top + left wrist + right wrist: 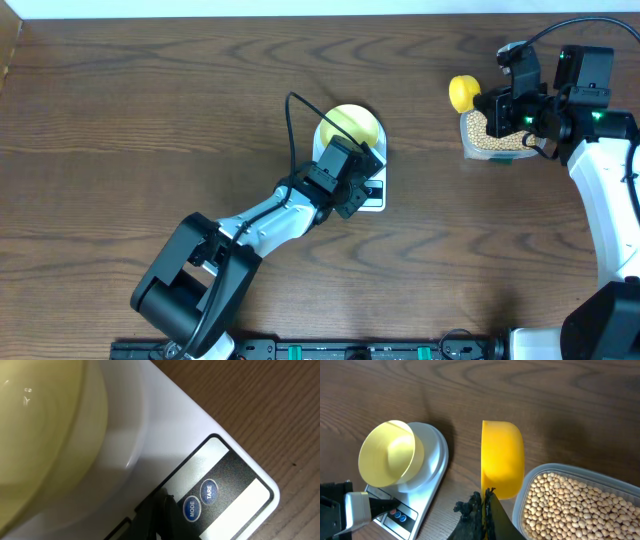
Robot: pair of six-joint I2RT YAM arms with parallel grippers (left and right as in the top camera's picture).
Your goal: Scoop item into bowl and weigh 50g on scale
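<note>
The pale yellow bowl (352, 124) stands empty on the white scale (376, 201) at mid-table. My left gripper (161, 506) is shut, and its dark tips rest on the scale's front panel just left of the MODE button (191, 508). At the back right, my right gripper (485, 496) is shut on the handle of a yellow scoop (502, 455). The scoop hangs empty beside the clear container of tan beans (575, 507). In the right wrist view the bowl (387, 452) and the scale (432, 467) lie to the left.
The clear plastic container (490, 142) sits on the wooden table at the back right, under my right arm. The TARE button (209, 491) is beside MODE. My left arm lies diagonally from the front left to the scale.
</note>
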